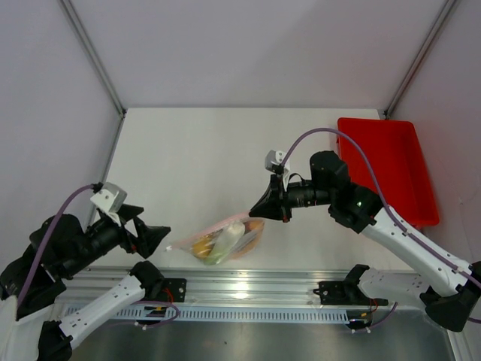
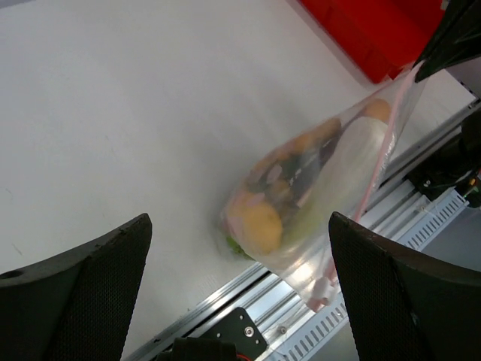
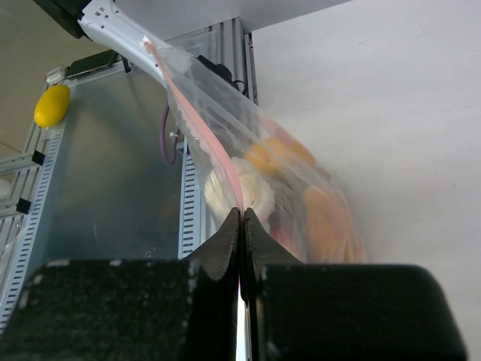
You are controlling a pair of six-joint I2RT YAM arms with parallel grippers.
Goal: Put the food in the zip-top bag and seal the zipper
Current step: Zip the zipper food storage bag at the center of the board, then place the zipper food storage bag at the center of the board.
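Note:
The zip-top bag point(image 1: 225, 239) hangs tilted over the table's near edge, and the food point(image 1: 214, 247) shows through its clear plastic. Inside I see a yellow lemon point(image 2: 259, 226), a pale leek stalk point(image 2: 342, 169) and an orange piece point(image 2: 376, 111). My right gripper point(image 3: 240, 218) is shut on the pinkish zipper point(image 3: 199, 120) at the bag's upper right end point(image 1: 259, 214). My left gripper point(image 2: 240, 301) stands wide open just short of the bag's lower left end point(image 1: 174, 247). Its fingers point(image 2: 83, 293) touch nothing.
A red tray point(image 1: 387, 169) stands at the right side of the table. The aluminium rail point(image 1: 248, 282) runs along the near edge under the bag. In the right wrist view a small yellow oval thing point(image 3: 51, 105) lies beyond the rail.

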